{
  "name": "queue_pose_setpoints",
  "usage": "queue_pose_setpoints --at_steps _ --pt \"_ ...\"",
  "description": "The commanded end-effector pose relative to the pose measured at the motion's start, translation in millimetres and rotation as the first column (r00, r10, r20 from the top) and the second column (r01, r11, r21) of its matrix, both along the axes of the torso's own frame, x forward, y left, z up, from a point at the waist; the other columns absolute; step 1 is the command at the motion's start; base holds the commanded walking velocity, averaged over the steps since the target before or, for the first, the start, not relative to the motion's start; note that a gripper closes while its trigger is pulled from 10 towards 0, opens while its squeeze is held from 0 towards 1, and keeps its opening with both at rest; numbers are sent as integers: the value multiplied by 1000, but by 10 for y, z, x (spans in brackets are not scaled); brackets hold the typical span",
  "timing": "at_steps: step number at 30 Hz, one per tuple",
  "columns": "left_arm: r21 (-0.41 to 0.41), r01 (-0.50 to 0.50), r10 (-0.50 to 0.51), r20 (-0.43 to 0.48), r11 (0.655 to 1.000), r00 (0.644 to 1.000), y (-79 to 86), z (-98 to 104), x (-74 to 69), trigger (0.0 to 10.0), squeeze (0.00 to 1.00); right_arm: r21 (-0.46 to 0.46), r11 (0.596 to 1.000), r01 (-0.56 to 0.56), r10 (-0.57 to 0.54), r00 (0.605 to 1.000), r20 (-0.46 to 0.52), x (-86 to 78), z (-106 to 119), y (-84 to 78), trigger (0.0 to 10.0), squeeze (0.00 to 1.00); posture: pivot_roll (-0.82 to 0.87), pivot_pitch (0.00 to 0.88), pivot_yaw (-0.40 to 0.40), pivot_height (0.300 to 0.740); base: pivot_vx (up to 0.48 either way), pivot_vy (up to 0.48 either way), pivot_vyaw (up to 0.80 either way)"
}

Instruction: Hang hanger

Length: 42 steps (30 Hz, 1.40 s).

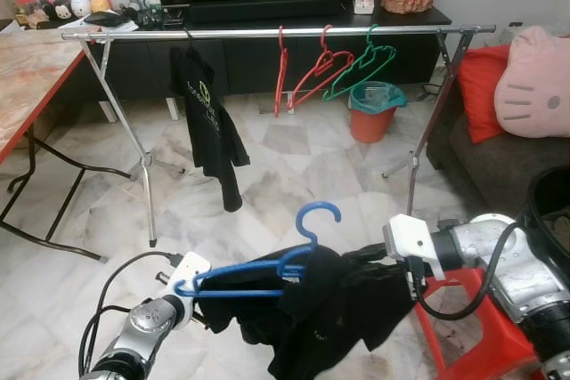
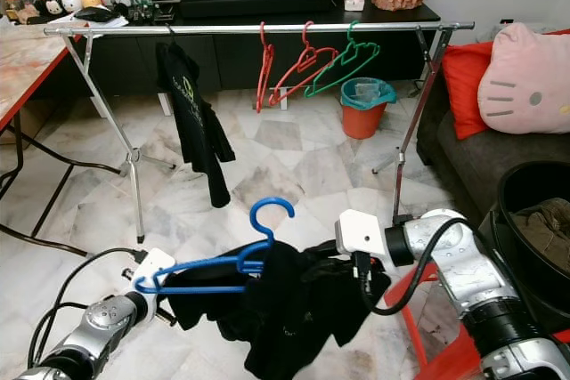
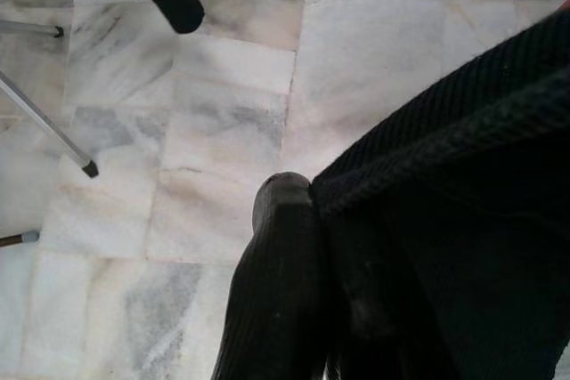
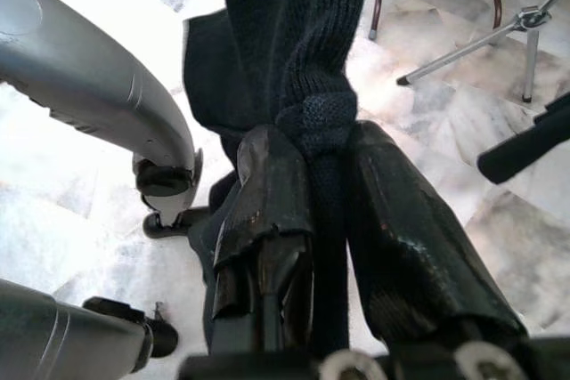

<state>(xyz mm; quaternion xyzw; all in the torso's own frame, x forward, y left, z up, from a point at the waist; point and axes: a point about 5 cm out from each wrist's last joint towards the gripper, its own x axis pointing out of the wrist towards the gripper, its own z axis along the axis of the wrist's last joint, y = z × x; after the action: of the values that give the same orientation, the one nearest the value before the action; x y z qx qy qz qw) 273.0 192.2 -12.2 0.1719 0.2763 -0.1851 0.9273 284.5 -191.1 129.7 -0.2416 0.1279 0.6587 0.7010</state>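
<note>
A blue hanger (image 1: pixel 267 269) with a black knit garment (image 1: pixel 329 318) draped over it hangs low between my two arms, hook upward. At the hanger's left end my left gripper (image 1: pixel 198 289) is shut on the garment; the wrist view shows one finger (image 3: pixel 280 246) pressed against the cloth. On the garment's other side my right gripper (image 4: pixel 325 184) pinches a bunched fold of the cloth. The silver clothes rail (image 1: pixel 267 33) stands ahead across the room, well above and beyond the hanger.
On the rail hang a black shirt (image 1: pixel 209 122), two red hangers (image 1: pixel 312 73) and a green hanger (image 1: pixel 361 68). An orange bin (image 1: pixel 374 117) stands behind it. A red-edged table (image 1: pixel 27 77) is at left, a sofa with pink cushion (image 1: pixel 534 82) at right, a red stool (image 1: pixel 472 335) under my right arm.
</note>
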Motion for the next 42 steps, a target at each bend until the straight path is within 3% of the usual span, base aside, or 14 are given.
queue_pose_setpoints --at_steps 1,4,9,15,17,22,23,24,25,27,29,31,35,42 --pt "83 -100 106 -64 991 992 270 -108 -138 10000 0 149 988 34 -49 994 95 76 322 -38 0 0 -51 0 68 740 0 0 0" --pt "83 -100 106 -61 991 993 267 -106 -136 10000 0 232 971 58 -87 990 113 117 391 10 0 0 -51 0 68 740 0 0 0" --pt "72 -90 94 -56 993 994 232 -98 -120 10000 0 372 926 56 -83 995 56 103 457 64 0 0 -50 0 70 740 0 0 0" --pt "69 -81 84 -52 994 995 236 -82 -105 10000 0 432 900 -59 91 994 -54 -83 530 25 0 0 -50 0 68 740 0 0 0" --pt "75 -79 82 -50 994 995 245 -80 -105 10000 0 518 850 -94 169 981 -100 -169 654 -20 0 0 -48 0 67 740 0 0 0" --pt "73 -71 75 -53 995 996 245 -88 -118 10000 0 571 814 -107 212 970 -120 -230 748 -68 0 0 -51 0 68 740 0 0 0" --pt "73 -68 72 -55 995 996 245 -92 -125 10000 0 443 889 -118 201 969 -145 -276 623 -94 0 0 -52 0 69 740 0 0 0" --pt "73 -68 72 -55 995 996 245 -92 -125 10000 0 443 889 -118 201 969 -145 -276 623 -94 0 0 -52 0 69 740 0 0 0" --pt "73 -66 70 -56 995 996 245 -93 -127 10000 0 310 942 -131 187 970 -157 -310 487 -124 0 0 -53 0 69 740 0 0 0" --pt "75 -63 67 -56 995 996 243 -93 -127 10000 0 236 966 -105 141 980 -143 -275 415 -140 0 0 -50 0 72 740 0 0 0" --pt "76 -60 64 -55 995 996 241 -91 -125 10000 0 47 996 -76 79 993 -88 -219 279 -201 0 0 -51 0 74 740 0 0 0" --pt "79 -54 59 -54 995 997 241 -90 -124 10000 0 -50 996 -77 73 994 -76 -226 213 -246 0 0 -48 0 75 740 0 0 0" --pt "89 -45 49 -53 995 997 244 -85 -120 10000 0 -132 989 -66 60 997 -48 -201 188 -283 0 0 -48 0 77 740 0 0 0" --pt "92 -42 48 -58 995 997 247 -92 -126 10000 0 -274 962 -5 39 992 118 -35 114 -302 0 0 -46 0 78 740 0 0 0"
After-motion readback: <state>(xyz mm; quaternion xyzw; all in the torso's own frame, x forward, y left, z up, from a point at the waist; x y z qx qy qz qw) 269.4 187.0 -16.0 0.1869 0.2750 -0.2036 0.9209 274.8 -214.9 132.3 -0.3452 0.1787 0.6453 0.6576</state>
